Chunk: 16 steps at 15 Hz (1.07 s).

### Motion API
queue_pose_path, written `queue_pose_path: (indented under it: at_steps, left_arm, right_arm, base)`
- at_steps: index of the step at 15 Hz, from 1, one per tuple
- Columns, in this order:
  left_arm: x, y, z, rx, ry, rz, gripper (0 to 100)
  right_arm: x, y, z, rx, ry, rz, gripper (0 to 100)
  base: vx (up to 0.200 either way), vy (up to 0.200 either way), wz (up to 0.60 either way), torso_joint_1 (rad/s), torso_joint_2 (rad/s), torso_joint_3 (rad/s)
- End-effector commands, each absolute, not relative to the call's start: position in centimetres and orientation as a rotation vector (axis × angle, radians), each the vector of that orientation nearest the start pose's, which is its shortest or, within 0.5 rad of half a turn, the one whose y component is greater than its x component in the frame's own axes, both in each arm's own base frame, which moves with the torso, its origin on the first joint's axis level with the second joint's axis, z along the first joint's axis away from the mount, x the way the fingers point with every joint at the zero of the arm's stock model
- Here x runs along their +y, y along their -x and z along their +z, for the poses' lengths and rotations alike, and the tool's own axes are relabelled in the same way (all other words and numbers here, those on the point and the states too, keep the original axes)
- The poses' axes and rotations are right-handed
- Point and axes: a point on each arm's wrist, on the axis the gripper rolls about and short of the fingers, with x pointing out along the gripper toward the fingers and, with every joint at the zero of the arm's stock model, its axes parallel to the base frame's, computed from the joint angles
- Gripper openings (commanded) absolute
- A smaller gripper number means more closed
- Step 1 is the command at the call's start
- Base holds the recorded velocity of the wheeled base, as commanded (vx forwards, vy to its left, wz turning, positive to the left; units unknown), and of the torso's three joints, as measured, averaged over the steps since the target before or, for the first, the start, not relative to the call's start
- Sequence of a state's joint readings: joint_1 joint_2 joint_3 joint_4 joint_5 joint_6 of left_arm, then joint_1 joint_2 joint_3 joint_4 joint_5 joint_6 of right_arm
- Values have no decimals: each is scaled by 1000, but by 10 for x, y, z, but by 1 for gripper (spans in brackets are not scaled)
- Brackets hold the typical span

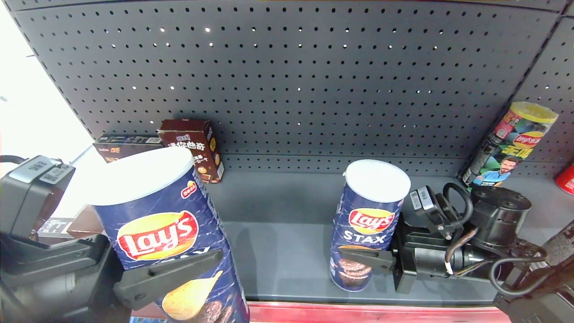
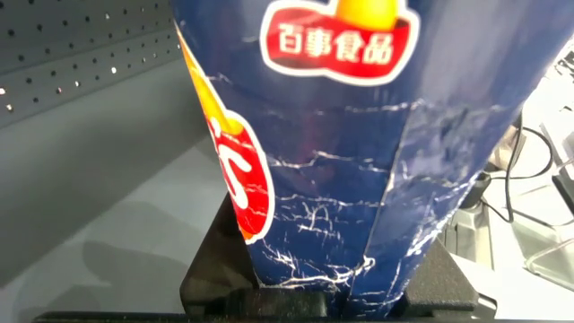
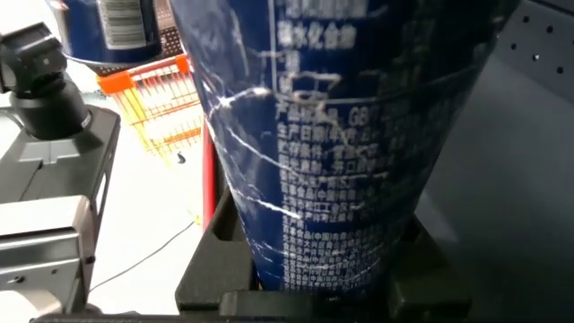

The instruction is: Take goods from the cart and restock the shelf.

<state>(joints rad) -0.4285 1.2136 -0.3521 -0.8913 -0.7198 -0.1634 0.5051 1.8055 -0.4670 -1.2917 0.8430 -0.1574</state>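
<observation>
My left pincer (image 1: 179,269) is clamped on a blue crisp can (image 1: 157,215) with a white lid. One dark finger lies across the can's lower front. The can leans a little and sits out in front of the shelf's red front edge (image 1: 358,312), off to the left.

My right pincer (image 1: 358,260) is closed around a second blue can (image 1: 370,224), gripping it low on the body. This can stands upright over the grey shelf board (image 1: 278,242), close to the front edge and right of the middle. I cannot tell whether its base touches the board.

At the back left of the shelf, a brown box (image 1: 195,148) stands against the perforated back panel (image 1: 287,80). A flatter dark box (image 1: 125,146) sits just beside it on the left. In the far right corner, a can with a yellow lid (image 1: 511,143) leans against the panel, and a red item (image 1: 566,178) shows at the edge. Past my right wrist, the orange cart (image 3: 157,99) stands off the shelf.
</observation>
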Motion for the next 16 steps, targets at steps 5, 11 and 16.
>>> queue_pose_path:
  at_steps: [5, 11, 16]
  left_arm:
    - [-79, -138, 197, 76, 148, -1149, 0]
    - [-78, -136, 195, 77, 148, -1146, 0]
    - [-78, -136, 195, 77, 148, -1146, 0]
  right_arm:
    - [144, -229, 139, -68, 127, 1339, 0]
    - [154, -249, 130, -63, 127, 1338, 0]
    - [154, -248, 125, -49, 126, 1339, 100]
  base:
    - [0, 0, 0, 0, 0, 0]
    - [0, 0, 0, 0, 0, 0]
    - [0, 0, 0, 0, 0, 0]
